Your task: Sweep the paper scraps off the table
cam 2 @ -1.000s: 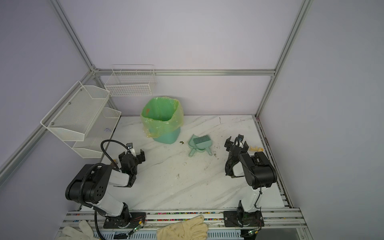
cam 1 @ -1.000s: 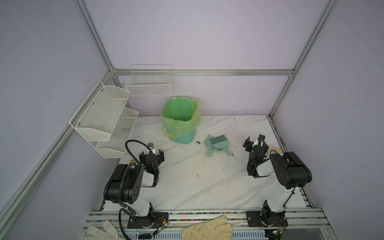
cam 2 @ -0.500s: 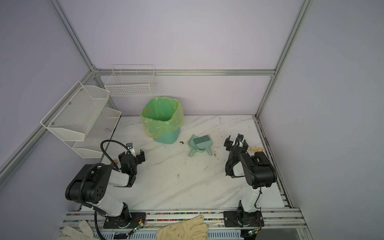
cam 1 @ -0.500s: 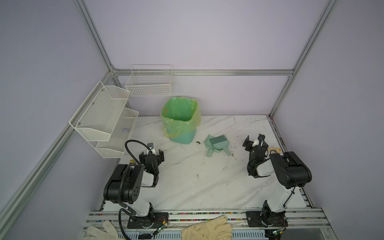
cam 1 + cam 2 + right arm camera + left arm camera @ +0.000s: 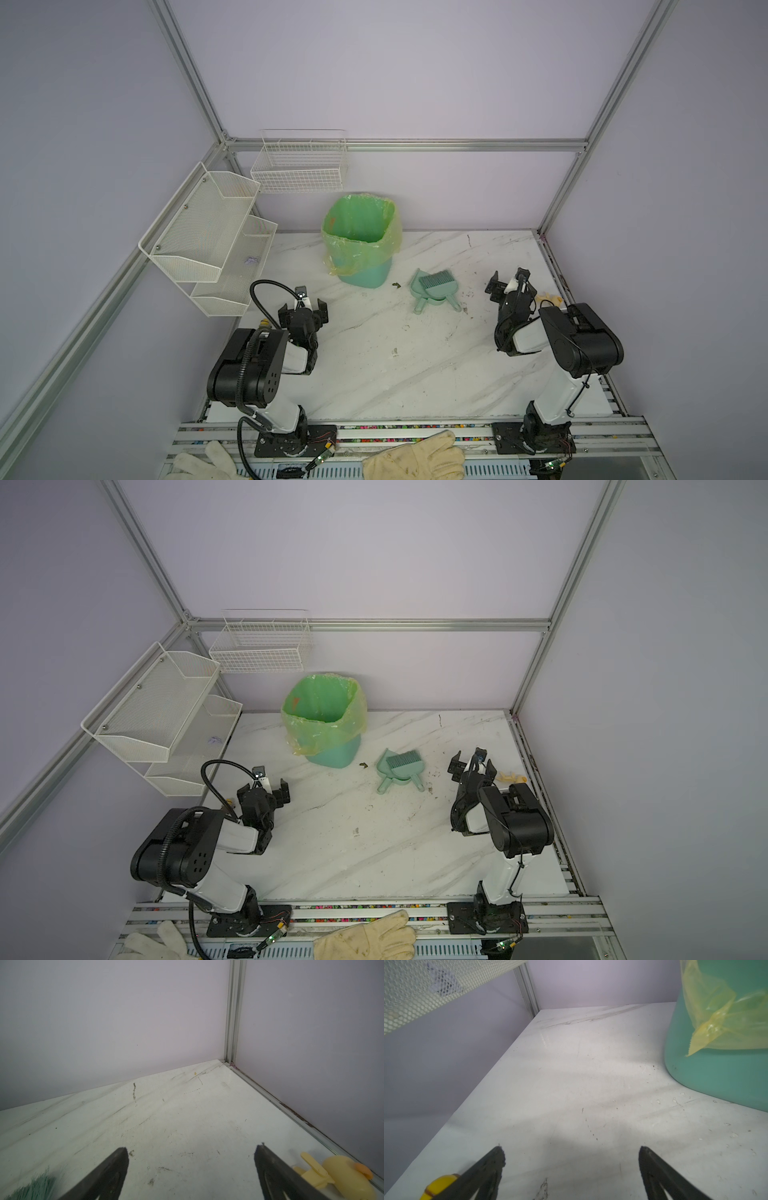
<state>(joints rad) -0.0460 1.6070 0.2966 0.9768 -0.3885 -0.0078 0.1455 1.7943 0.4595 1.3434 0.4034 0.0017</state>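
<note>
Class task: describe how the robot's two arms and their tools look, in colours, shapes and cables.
Both arms, left arm and right arm, have black joint housings and white links. The left tool and right tool are black with dark wedge-shaped fingers. A black ribbed cable loops over the left arm.

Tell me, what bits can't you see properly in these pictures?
- Yellow plastic toy figure: cut off by the right wrist view's edge; in a top view the right arm partly hides it.
- Teal brush bristles: blurred and cut off in the right wrist view.
- Dark speck near the teal bin with its yellow-green liner: too small in both top views.
- Bin's inside: too dim in both top views to tell what it holds.
</note>
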